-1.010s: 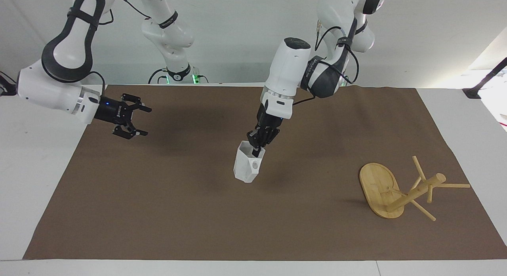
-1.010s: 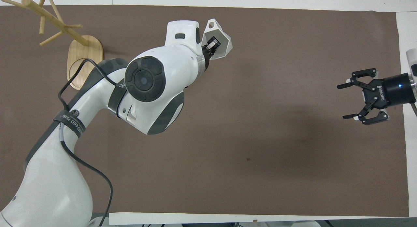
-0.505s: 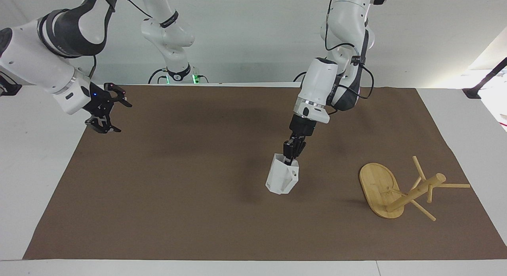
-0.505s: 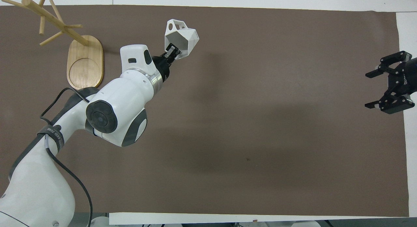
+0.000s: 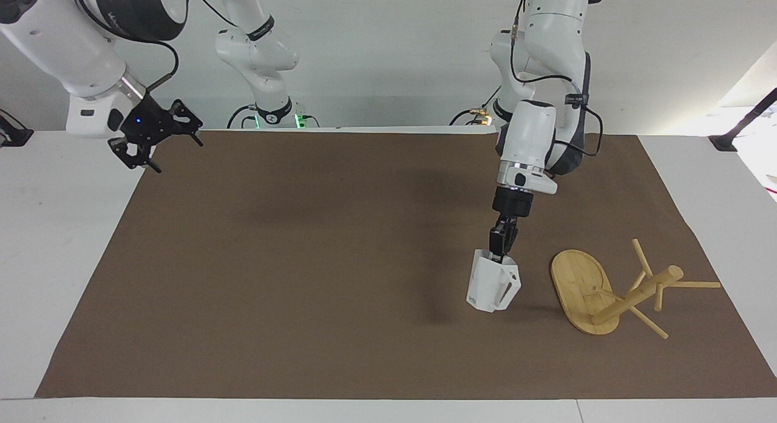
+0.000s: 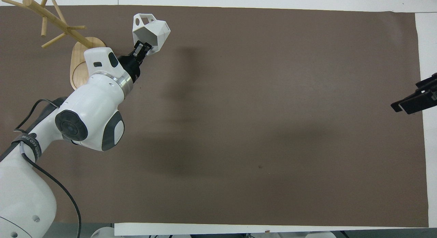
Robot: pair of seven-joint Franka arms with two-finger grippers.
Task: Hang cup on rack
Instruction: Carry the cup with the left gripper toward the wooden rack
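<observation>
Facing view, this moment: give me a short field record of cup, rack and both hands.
cup: white faceted cup, tilted, held by its rim over the brown mat, beside the rack's base
rack: bamboo rack, on the mat toward the left arm's end, not yet bearing the cup
left hand: left hand shut on the cup's rim, one finger inside
right hand: right hand open, empty, moving, raised over the mat's edge at the right arm's end

left arm angled steeply down, left gripper [image 5: 501,253] fingers clamped together, right gripper [image 5: 159,139] raised, fingers spread
</observation>
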